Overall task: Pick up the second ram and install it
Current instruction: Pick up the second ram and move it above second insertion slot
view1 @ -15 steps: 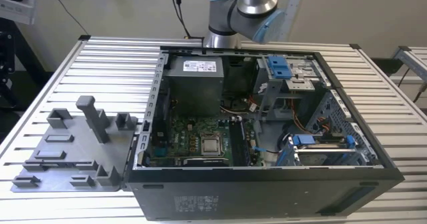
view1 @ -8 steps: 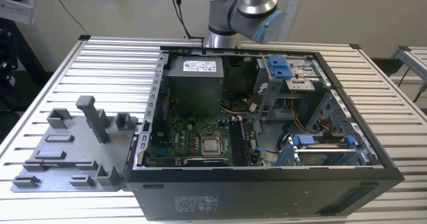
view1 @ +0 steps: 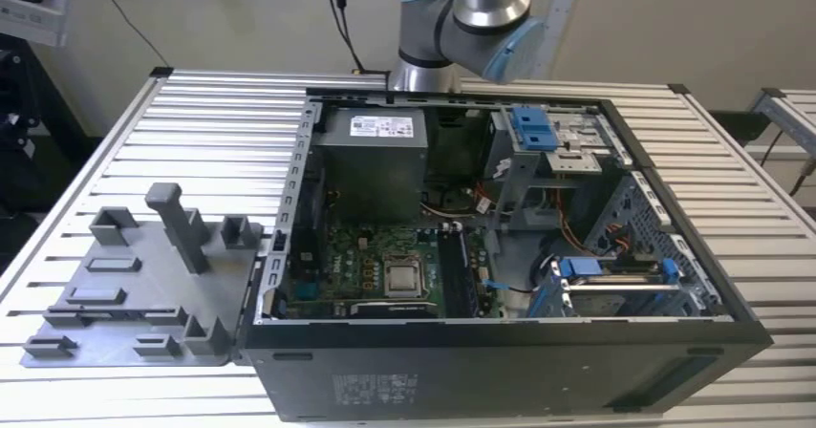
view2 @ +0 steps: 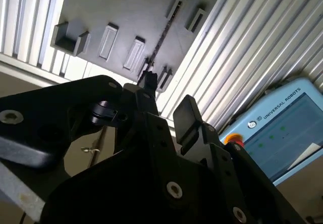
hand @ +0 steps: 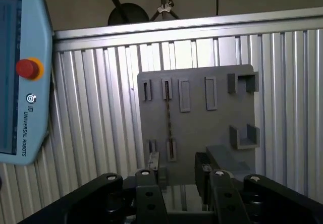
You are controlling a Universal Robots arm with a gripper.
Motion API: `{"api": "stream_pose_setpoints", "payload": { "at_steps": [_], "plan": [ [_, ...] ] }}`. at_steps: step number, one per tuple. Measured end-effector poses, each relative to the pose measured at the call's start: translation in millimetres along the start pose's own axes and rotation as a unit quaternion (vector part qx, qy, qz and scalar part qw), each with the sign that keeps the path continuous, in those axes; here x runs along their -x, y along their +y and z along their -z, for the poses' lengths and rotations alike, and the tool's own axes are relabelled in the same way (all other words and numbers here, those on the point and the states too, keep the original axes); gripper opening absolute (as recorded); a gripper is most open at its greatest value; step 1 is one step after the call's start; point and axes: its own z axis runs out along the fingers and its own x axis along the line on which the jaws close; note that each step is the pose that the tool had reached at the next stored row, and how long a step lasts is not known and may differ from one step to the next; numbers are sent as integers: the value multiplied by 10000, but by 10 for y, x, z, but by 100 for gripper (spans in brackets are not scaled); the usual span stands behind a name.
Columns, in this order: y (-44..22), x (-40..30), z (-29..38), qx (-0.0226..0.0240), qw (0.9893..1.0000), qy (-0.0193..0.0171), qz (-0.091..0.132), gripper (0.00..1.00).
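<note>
A grey holder tray (view1: 140, 306) lies on the slatted aluminium table (view1: 191, 122). It touches the side of the open computer case (view1: 510, 375), which stands at the tray's edge toward the exterior view's right. The second ram (hand: 168, 118) stands on its long edge in a narrow slot of this tray. It reads as a thin dark line running across the tray's plate in both wrist views (view2: 161, 38). Empty brackets and flat pockets sit on either side of it.

The hand (hand: 179, 171) hangs well apart from the tray with its two black fingers (hand: 151, 181) spread. The bare tray plate (hand: 202, 128) shows through the gap between them. The hand pinches nothing and touches neither the ram nor the tray.

The arm (view1: 465, 17) rises beyond the case, at its far edge in the exterior view. A teach pendant (hand: 25, 82) sits off the tray's side, near the table edge.
</note>
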Motion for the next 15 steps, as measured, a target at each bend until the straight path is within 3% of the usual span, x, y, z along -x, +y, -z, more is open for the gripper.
{"api": "stream_pose_setpoints", "payload": {
  "at_steps": [8, 15],
  "plan": [
    [1, 0, -69, 8, 10000, -9, 37, 42],
    [2, 1, -142, 12, 9999, -50, 125, 42]
  ]
}}
